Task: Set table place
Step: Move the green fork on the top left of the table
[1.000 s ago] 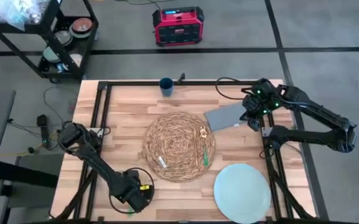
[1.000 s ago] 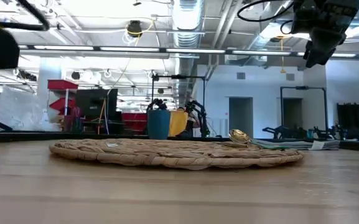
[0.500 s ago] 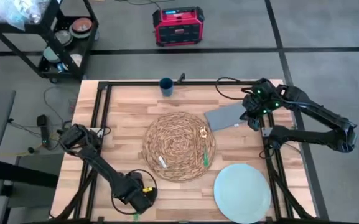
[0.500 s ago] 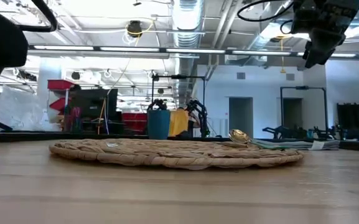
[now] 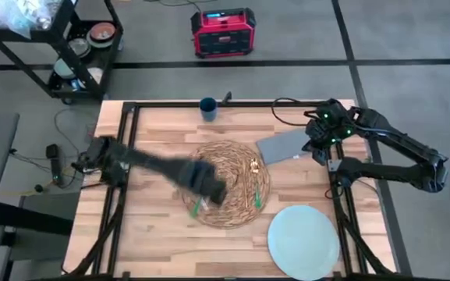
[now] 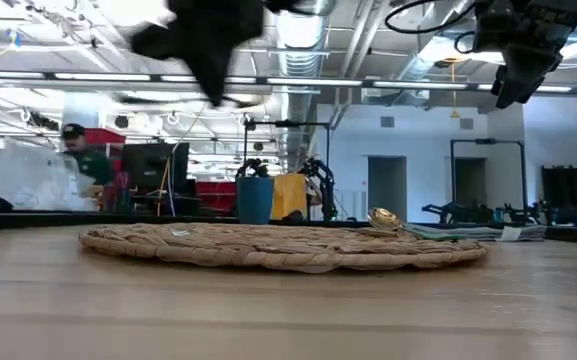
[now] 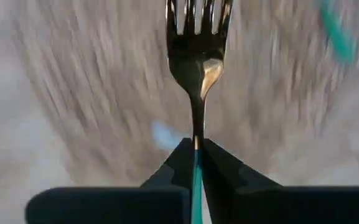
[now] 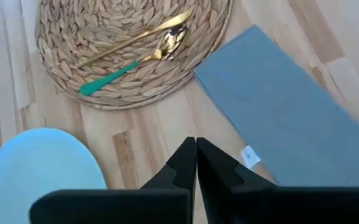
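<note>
- Nearest the front edge of the counter (image 5: 154,242) lies the pale-blue plate (image 5: 303,241), flat on the wood at the right front, just beside the placemat but not on it.
- The round woven placemat (image 5: 236,168) sits at the middle of the counter; a gold spoon with a green handle (image 8: 139,62) lies on its right part.
- The left gripper (image 5: 209,190) hangs above the placemat's left front part, blurred in the high view; its fingers (image 7: 182,163) are pinched tight on the green handle of a gold fork (image 7: 198,46), whose tines point away from the wrist over the weave.
- Behind the placemat to the right, the grey napkin (image 5: 281,146) lies flat on the counter, close to the mat's edge.
- The right gripper (image 5: 316,146) hovers at the napkin's right end, its fingers (image 8: 184,160) pressed together with nothing between them.
- At the far edge stands a blue cup (image 5: 207,108).
- Beyond the counter, a person (image 6: 76,155) shows in the room.
</note>
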